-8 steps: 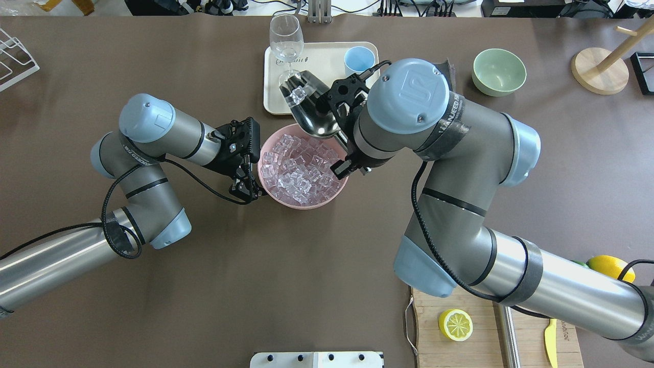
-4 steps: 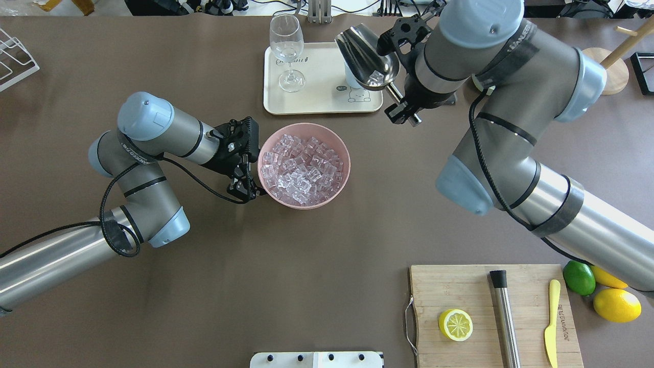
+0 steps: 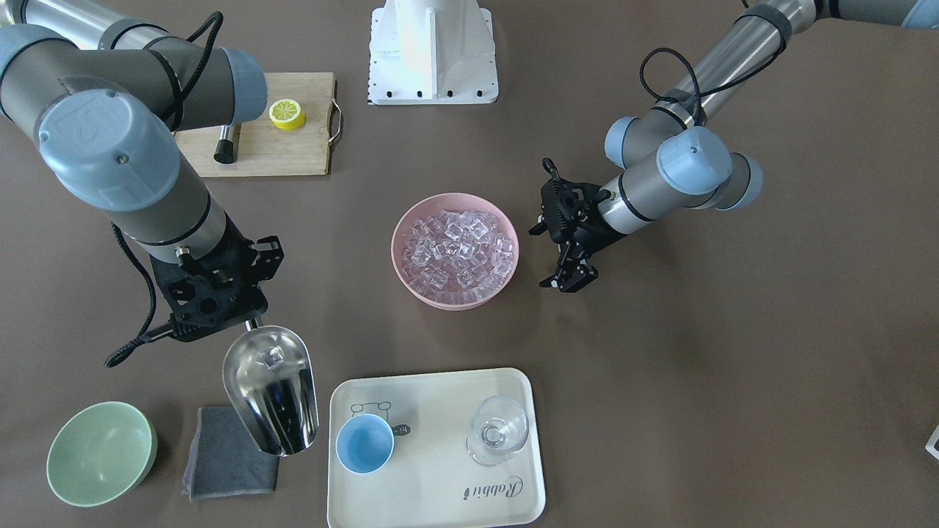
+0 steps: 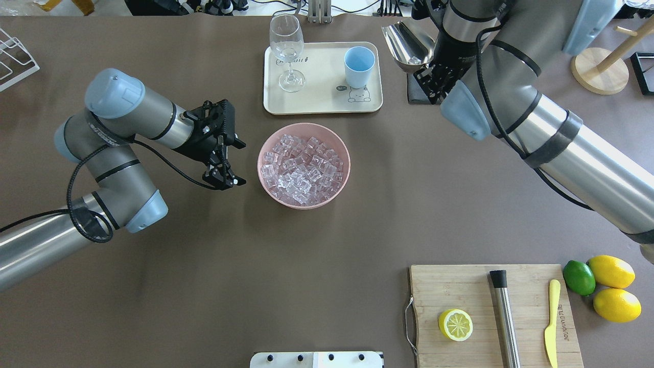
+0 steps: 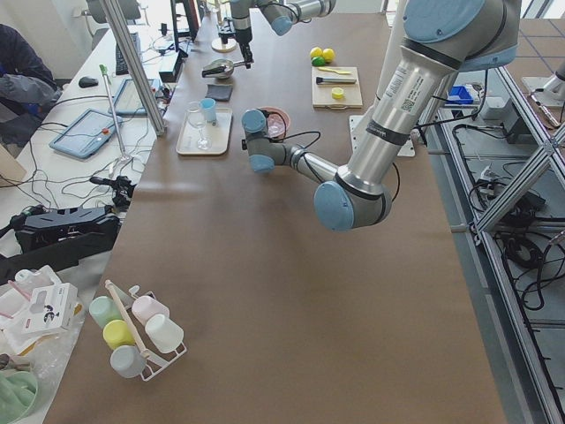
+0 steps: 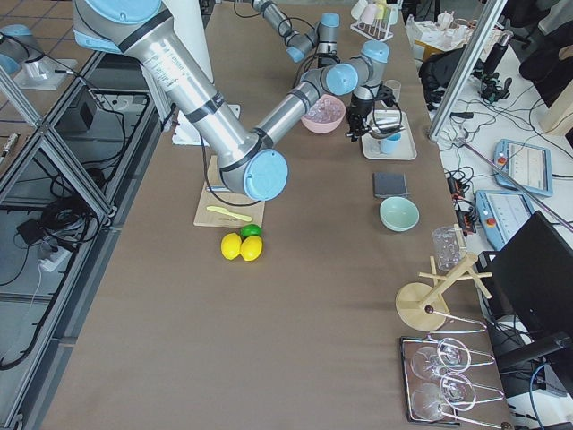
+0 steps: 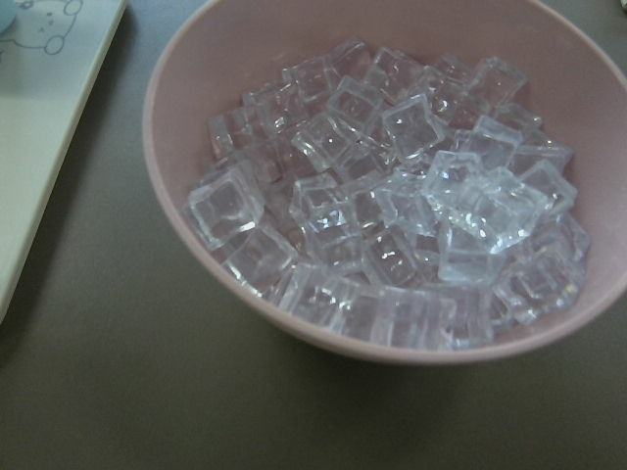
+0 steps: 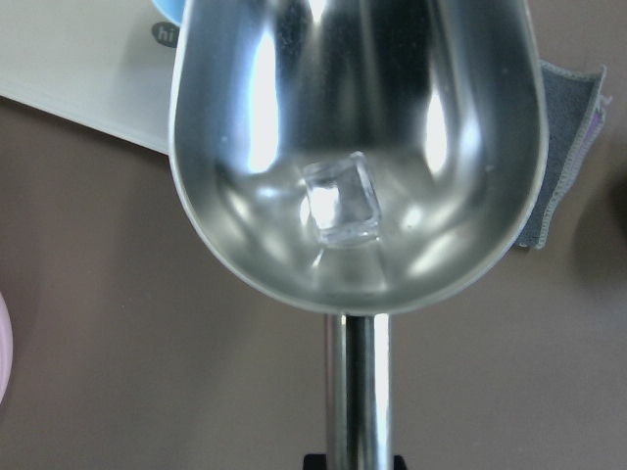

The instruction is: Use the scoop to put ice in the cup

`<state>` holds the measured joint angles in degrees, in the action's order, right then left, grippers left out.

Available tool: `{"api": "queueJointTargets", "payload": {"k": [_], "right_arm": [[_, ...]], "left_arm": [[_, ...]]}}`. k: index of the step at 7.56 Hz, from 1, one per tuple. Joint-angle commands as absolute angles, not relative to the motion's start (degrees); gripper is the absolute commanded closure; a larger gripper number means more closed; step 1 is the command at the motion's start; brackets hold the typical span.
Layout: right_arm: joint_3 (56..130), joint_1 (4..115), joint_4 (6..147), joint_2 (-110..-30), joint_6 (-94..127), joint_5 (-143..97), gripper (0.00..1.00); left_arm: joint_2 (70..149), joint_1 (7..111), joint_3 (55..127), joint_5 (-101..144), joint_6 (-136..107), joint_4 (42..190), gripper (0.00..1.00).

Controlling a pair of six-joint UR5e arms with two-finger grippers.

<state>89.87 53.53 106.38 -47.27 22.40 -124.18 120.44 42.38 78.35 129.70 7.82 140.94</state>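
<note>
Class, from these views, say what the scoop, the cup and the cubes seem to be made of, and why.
Scoop: polished metal, likely steel; it mirrors lights and surroundings. Cup: opaque, even light blue, plastic or ceramic; the look leaves it open. Cubes: clear and glassy with crisp edges; ice or acrylic, cannot tell.

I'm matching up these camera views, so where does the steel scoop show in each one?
Front-facing: scoop lower left, just left of the tray.
Overhead: scoop at top, right of the tray.
Exterior left: scoop tiny, top, beyond the tray.
Exterior right: scoop small, upper centre, by the tray.
Left wrist: not in it; the ice bowl and the tray's edge.
Right wrist: scoop fills the frame, one ice cube inside.
Shared landmark: the cream tray.
</note>
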Motion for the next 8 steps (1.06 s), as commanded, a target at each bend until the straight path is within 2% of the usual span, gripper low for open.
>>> {"api": "queueJointTargets", "payload": {"k": [1, 3, 5, 8], "right_arm": [[79.14, 54.93, 114.15, -38.62, 19.08, -126.38, 1.00], [77.52, 54.84, 117.58, -35.43, 19.16, -126.56, 1.00], [75.42, 54.41, 120.57, -33.06, 19.16, -127.35, 1.00], [74.79, 53.53, 124.97, -31.12, 19.25, -131.91, 1.00]], "left_arm": [[113.85, 48.22, 88.99, 134.81, 7.82, 127.58, 0.02], [110.06, 54.99, 94.63, 138.50, 7.82, 115.46, 0.02], [107.86, 60.62, 97.11, 138.43, 7.73, 104.46, 0.02], [104.86, 71.25, 97.38, 138.34, 7.65, 88.29, 0.02]]}}
